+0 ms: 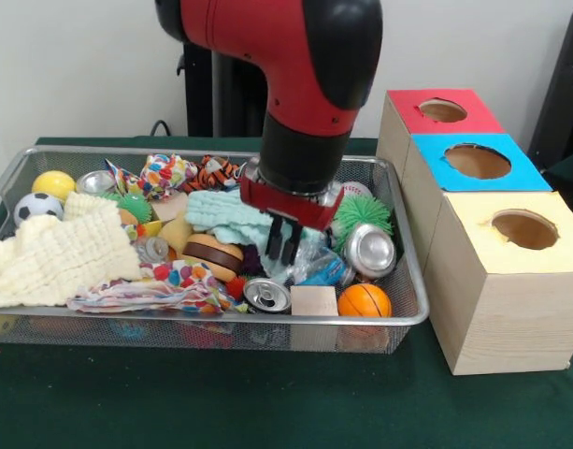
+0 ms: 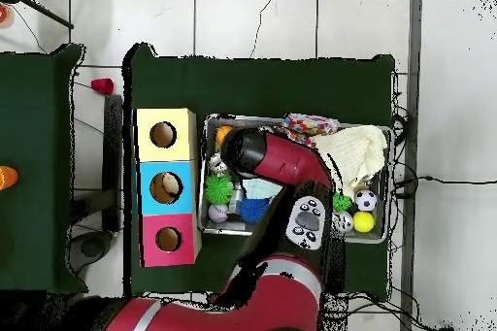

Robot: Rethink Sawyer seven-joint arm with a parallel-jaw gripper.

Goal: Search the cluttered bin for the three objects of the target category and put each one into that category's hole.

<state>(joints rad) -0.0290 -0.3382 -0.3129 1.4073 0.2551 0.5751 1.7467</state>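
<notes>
The silver wire-mesh bin (image 1: 412,313) is full of toys, cloths and cans; it also shows in the overhead view (image 2: 388,240). My gripper (image 1: 284,245) points down into the bin's right half. It sits right beside a crumpled see-through bottle with a blue label (image 1: 321,268), and contact cannot be told. Another see-through bottle seems to show farther left. The hole (image 1: 478,161) in the blue top lies in the middle of a row of three boxes to the right of the bin. It also shows in the overhead view (image 2: 166,187). There the arm (image 2: 281,157) hides the gripper.
Silver cans (image 1: 266,296) (image 1: 370,251) lie beside the bottle, with a wooden block (image 1: 314,300) and an orange ball (image 1: 365,301) at the front rim. A cream cloth (image 1: 52,257) fills the left side. The red-topped hole (image 1: 442,110) and the yellow-topped hole (image 1: 523,228) flank the blue one.
</notes>
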